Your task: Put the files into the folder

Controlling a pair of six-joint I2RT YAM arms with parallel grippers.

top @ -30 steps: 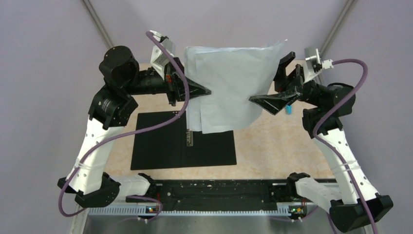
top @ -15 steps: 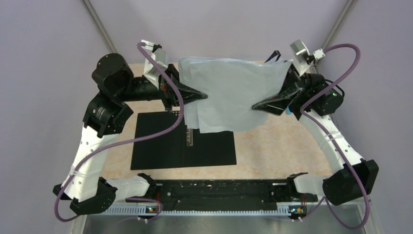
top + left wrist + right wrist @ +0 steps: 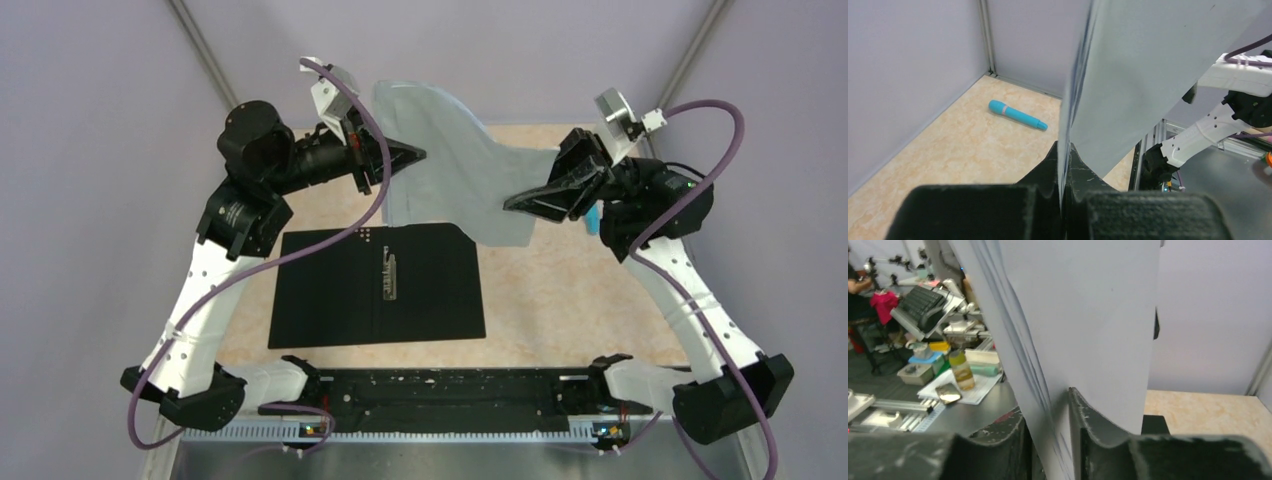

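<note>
Currently your left hand (image 3: 418,155) is clenched on one edge of the files (image 3: 450,160), holding them aloft; your right hand (image 3: 515,202) straddles the opposite edge (I cannot tell if it grips), likely steadying them for the open folder (image 3: 330,290) below both hands.

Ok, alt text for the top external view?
The left gripper pinches and the right gripper is closing on a side of thin white paper sheets, held up between them. Below, an open black-lined flat folder lies on the beige table.

Centre right, blue pen (image 3: 594,223) mostly hidden behind right gripper (image 3: 511,203). Wrist views: files (image 3: 1088,315) run off top edge.
</note>
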